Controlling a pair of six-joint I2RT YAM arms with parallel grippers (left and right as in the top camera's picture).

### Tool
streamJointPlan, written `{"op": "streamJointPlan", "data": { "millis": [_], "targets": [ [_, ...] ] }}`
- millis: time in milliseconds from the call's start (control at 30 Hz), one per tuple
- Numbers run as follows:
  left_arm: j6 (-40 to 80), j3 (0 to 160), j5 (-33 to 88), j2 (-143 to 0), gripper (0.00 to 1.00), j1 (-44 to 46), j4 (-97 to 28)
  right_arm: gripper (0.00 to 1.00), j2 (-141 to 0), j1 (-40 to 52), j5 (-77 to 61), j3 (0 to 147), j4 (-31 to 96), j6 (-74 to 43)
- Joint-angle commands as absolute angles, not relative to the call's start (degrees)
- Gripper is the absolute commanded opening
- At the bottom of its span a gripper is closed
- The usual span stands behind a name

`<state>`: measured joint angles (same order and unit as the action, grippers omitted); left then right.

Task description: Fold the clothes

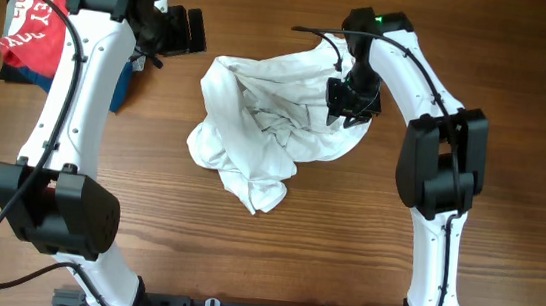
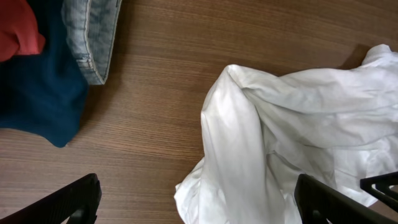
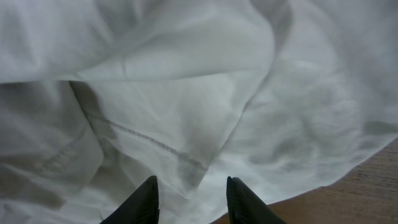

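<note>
Wood grain runs bare across the near side of the table [image 1: 272, 263], with open room there. Mid-table, the white T-shirt [image 1: 265, 127] sits crumpled. The right gripper [image 1: 351, 98] is over its far right edge. The right wrist view shows its fingers [image 3: 147, 199] parted, a stitched hem just ahead of the gap. The left gripper [image 1: 192, 33] is spread wide over bare wood. In the far left corner, a red T-shirt [image 1: 36, 5] lies atop a navy garment [image 1: 19, 73].

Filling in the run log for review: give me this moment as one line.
white T-shirt: crumpled, unfolded | left gripper: open, off the shirt | right gripper: open, close over shirt fabric
</note>
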<state>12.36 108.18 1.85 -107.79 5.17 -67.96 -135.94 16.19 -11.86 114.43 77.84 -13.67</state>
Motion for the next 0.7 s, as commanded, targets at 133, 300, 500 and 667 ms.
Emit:
{"op": "streamJointPlan", "data": {
  "millis": [133,300,500,667],
  "targets": [
    [12.9,108.2,2.3,-107.8,1.00,5.0,-68.2,0.36,-136.5,18.8,-10.6,113.9,76.7,-14.6],
    [12.9,108.2,2.3,-107.8,1.00,5.0,-68.2,0.36,-136.5,18.8,-8.1,113.9,76.8,-15.6],
    [12.9,108.2,2.3,-107.8,1.00,5.0,-68.2,0.35,-136.5,18.9,-6.4,113.9,76.9,-17.7],
    [12.9,108.2,2.3,-107.8,1.00,5.0,-68.3,0.34,-136.5,18.9,-5.6,111.0,75.4,-18.7]
  ]
}}
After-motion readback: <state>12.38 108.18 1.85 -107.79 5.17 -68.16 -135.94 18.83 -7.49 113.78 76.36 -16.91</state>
